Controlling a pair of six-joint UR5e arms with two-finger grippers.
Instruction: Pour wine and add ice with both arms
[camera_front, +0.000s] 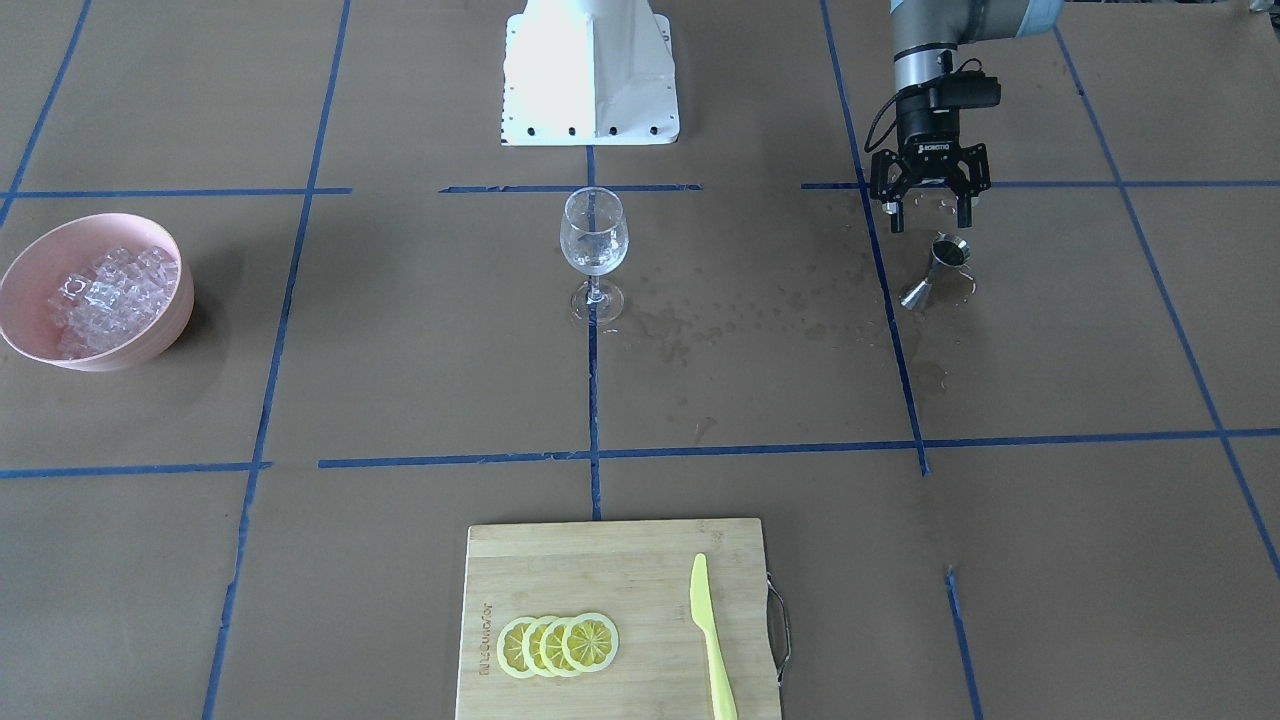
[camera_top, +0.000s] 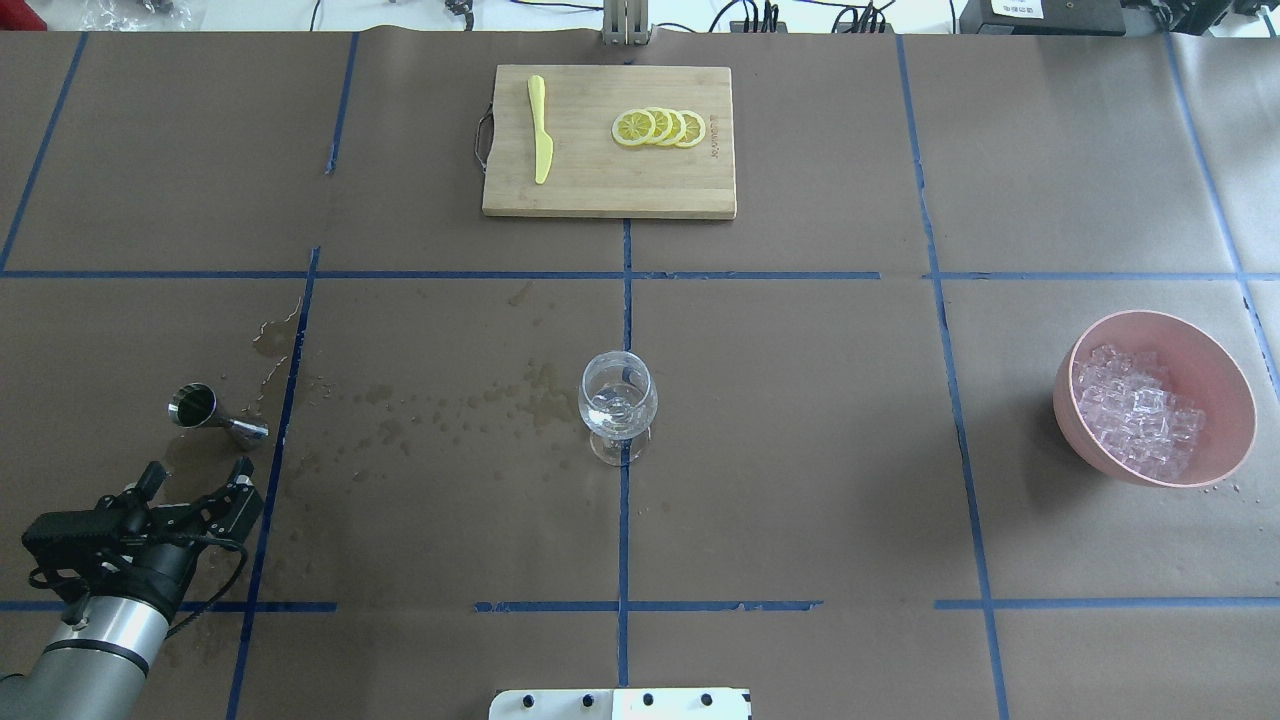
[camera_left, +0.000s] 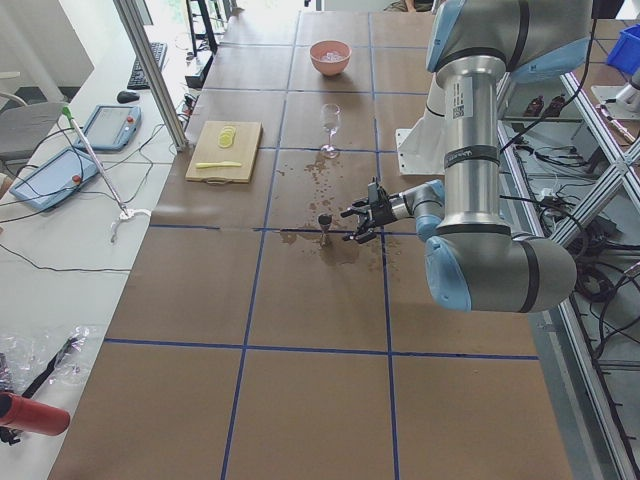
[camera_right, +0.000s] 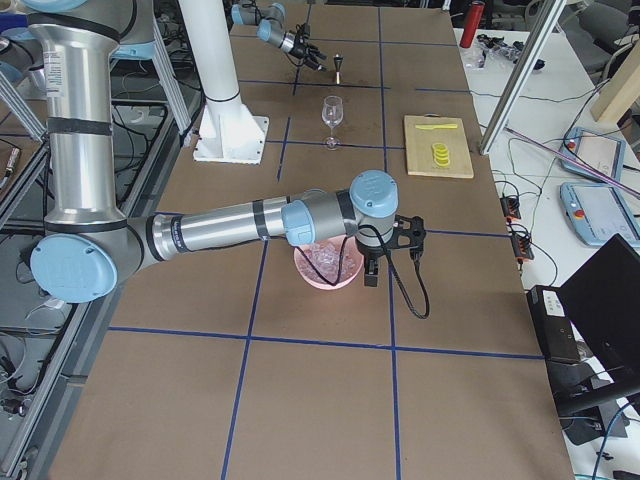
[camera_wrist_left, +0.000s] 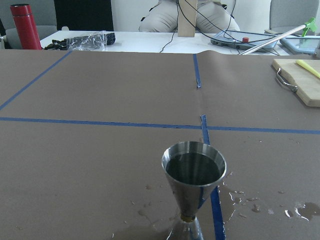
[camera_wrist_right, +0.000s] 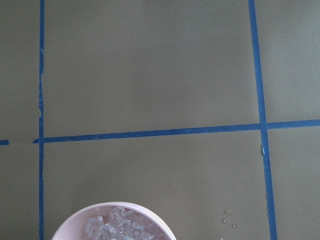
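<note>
A steel jigger (camera_front: 940, 268) stands upright on wet brown paper, with clear wine (camera_wrist_left: 194, 169) in its top cup. My left gripper (camera_front: 930, 218) is open and empty, just behind the jigger on the robot's side and apart from it; it also shows in the overhead view (camera_top: 198, 470). A clear wine glass (camera_top: 618, 400) stands at the table's middle. Ice cubes (camera_top: 1135, 410) fill a pink bowl (camera_top: 1215, 375). My right gripper (camera_right: 370, 272) shows only in the exterior right view, near the bowl; it is open. Its wrist view shows the bowl's rim (camera_wrist_right: 75, 222) below.
A bamboo cutting board (camera_top: 600, 190) with lemon slices (camera_top: 660, 127) and a yellow knife (camera_top: 540, 140) lies at the far middle. Water spots (camera_top: 440, 410) spread between jigger and glass. The white robot base (camera_front: 590, 75) stands at the near middle edge.
</note>
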